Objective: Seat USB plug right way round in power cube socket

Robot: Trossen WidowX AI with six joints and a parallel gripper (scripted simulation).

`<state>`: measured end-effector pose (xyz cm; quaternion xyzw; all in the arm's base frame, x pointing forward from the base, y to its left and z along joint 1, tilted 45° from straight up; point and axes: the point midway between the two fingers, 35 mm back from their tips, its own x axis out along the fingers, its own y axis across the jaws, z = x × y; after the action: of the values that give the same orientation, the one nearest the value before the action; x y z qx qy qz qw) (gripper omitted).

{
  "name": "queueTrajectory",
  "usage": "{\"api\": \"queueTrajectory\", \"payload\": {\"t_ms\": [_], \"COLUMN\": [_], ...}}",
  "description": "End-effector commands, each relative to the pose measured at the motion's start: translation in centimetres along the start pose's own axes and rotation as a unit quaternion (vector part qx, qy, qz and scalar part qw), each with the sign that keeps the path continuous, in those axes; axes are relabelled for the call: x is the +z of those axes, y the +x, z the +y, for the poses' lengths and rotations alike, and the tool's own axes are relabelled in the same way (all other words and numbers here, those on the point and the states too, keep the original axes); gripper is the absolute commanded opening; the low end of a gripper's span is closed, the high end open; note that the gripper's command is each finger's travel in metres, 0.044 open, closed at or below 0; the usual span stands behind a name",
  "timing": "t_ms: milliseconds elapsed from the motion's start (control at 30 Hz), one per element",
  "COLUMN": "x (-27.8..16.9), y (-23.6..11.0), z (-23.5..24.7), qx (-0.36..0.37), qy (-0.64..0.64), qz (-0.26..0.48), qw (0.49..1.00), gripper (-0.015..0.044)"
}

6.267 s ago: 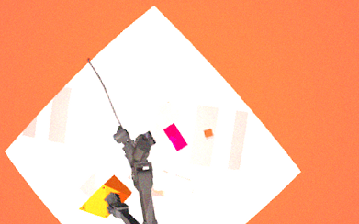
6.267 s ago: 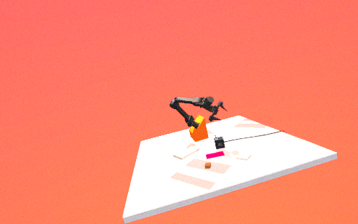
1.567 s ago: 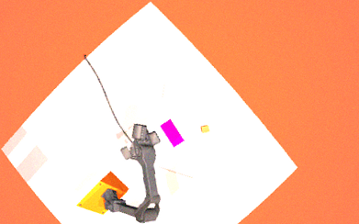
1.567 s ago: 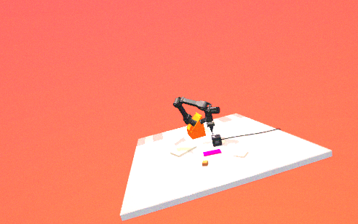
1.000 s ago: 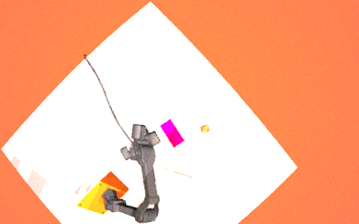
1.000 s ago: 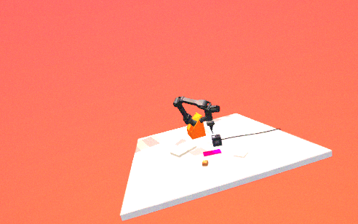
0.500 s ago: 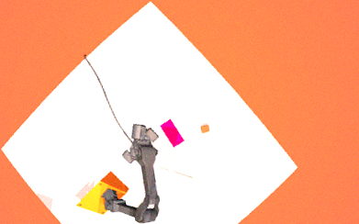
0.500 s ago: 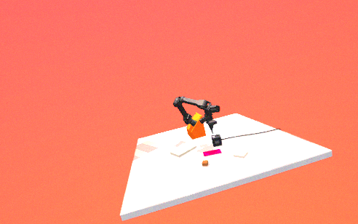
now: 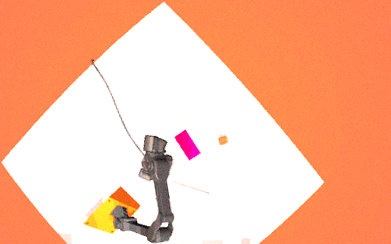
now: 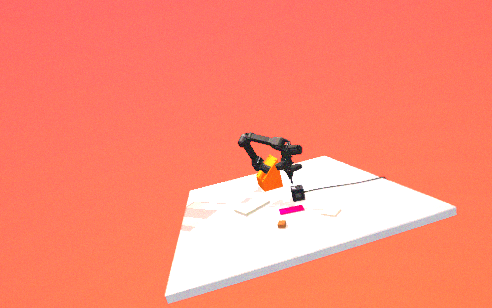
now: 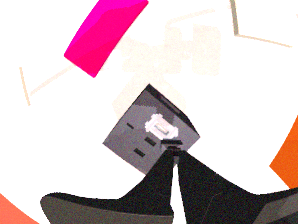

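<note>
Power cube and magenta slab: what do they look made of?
Power cube: probably matte dark grey plastic; flat faces with no glare, with slots on top. Magenta slab: glossy, possibly plastic; a lighter sheen streak crosses it. The gripper is shut on the plug.

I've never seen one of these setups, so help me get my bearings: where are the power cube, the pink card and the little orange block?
Power cube (image 11: 136,137): wrist view, on its dark top face.
Pink card (image 9: 187,145): top view, middle of its flat face.
Little orange block (image 10: 282,224): exterior view, on its near side.
</note>
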<state>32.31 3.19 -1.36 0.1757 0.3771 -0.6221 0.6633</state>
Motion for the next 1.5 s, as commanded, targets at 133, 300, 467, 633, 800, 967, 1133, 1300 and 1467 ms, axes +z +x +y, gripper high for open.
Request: {"api": "queueTrajectory", "payload": {"t_ms": [133, 300, 467, 633, 800, 967, 1133, 1300, 1467], "x": [-0.02, -0.02, -0.02, -0.02, -0.02, -0.02, -0.02, -0.02, -0.02], "y": [0.04, 0.04, 0.04, 0.04, 0.04, 0.04, 0.04, 0.04, 0.04], "z": [0.00, 0.00, 0.00, 0.00, 0.00, 0.00, 0.00, 0.00, 0.00], "qx": [0.000, 0.000, 0.000, 0.000, 0.000, 0.000, 0.000, 0.000, 0.000], "qy": [-0.105, -0.170, -0.234, -0.297, -0.359, -0.419, -0.478, -0.534, -0.588], "qz": [0.000, 0.000, 0.000, 0.000, 0.000, 0.000, 0.000, 0.000, 0.000], "qw": [0.994, 0.985, 0.972, 0.955, 0.933, 0.908, 0.879, 0.845, 0.809], "gripper": [0.0000, 0.0000, 0.0000, 0.0000, 0.0000, 0.0000, 0.0000, 0.0000, 0.0000]}}
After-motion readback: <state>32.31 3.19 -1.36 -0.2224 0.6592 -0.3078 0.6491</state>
